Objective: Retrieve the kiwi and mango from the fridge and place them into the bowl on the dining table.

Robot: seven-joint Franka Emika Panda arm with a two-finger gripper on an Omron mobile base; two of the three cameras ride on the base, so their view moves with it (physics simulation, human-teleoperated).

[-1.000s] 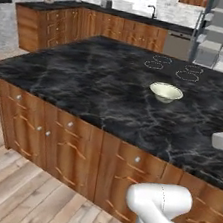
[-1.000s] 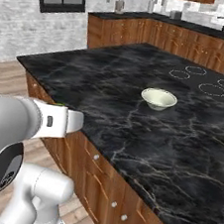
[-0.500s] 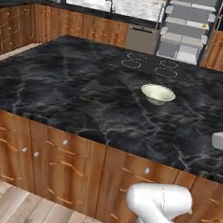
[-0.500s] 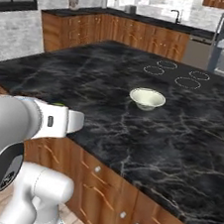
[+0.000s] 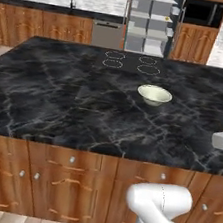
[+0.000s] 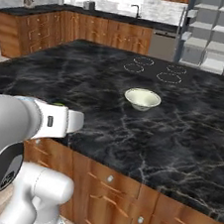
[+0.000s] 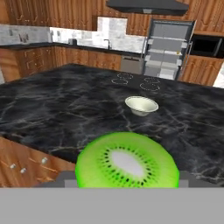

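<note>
One kiwi [image 7: 127,161] is seen, pinched in the hand [image 7: 127,183] near the front edge of the tabletop [image 5: 60,96]. One bowl [image 5: 154,95] is set on the black marble tabletop, near the four rings of the cooktop [image 5: 130,62]. Nothing is seen inside the bowl. The fridge [image 7: 167,48] is left open at the back of the room, beside wooden cabinets [image 6: 99,31]. Grey shelves are seen inside the fridge.
</note>
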